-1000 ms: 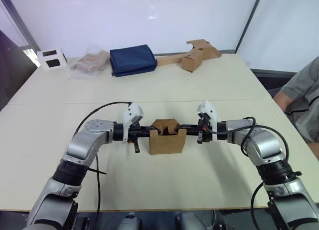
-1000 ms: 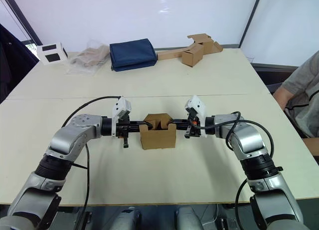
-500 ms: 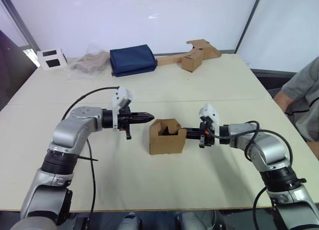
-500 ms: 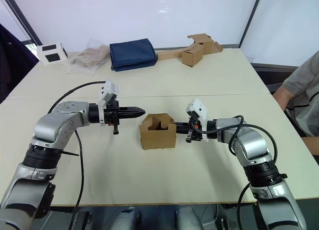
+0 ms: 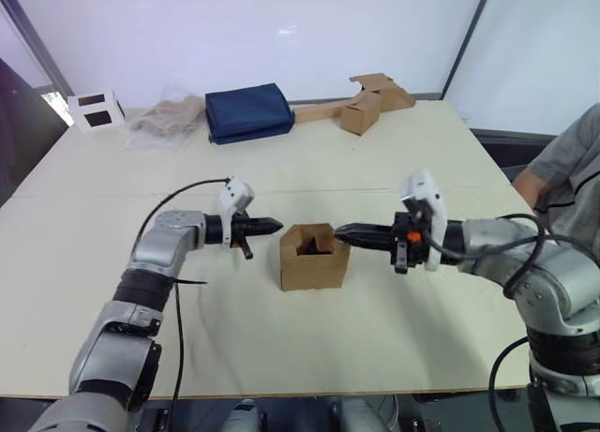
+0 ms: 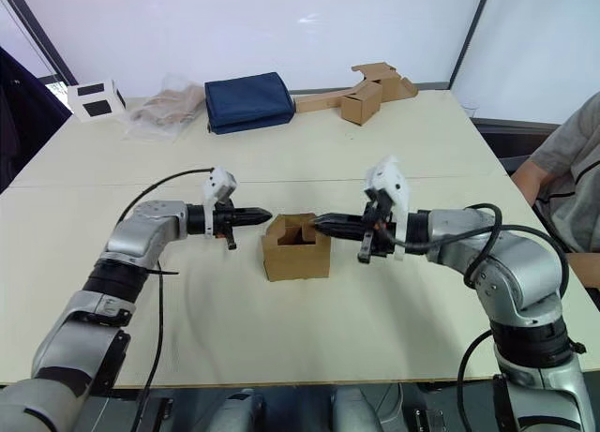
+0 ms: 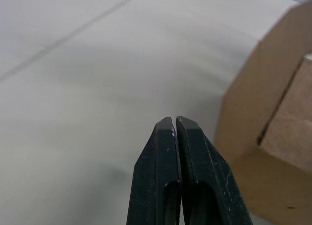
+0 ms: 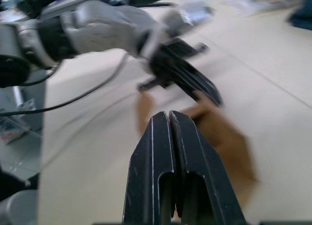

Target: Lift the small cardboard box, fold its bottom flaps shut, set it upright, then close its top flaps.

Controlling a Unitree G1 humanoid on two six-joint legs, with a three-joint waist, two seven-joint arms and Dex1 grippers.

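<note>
The small cardboard box (image 5: 314, 268) stands upright on the table (image 5: 309, 170) between my two arms. Its top flaps (image 5: 315, 233) lean inward, with a dark gap left between them. Its bottom flaps are hidden under it. My left gripper (image 5: 277, 225) is shut and empty, pointing at the box's upper left edge from a short gap away; the left wrist view shows the fingers (image 7: 190, 152) pressed together beside the box (image 7: 273, 137). My right gripper (image 5: 337, 230) is shut too, its tip over the box's right top flap; whether it touches, I cannot tell.
Along the far edge lie a white box with black squares (image 5: 97, 110), a crumpled plastic bag (image 5: 169, 118), a navy folded cloth (image 5: 249, 112) and another brown box joined to cardboard strips (image 5: 361, 109). A person's arm (image 5: 567, 174) is at the table's right side.
The left gripper first drew back from the box's side. Now the left has come back close to the box, and the right has risen and reached over its right top flap.
</note>
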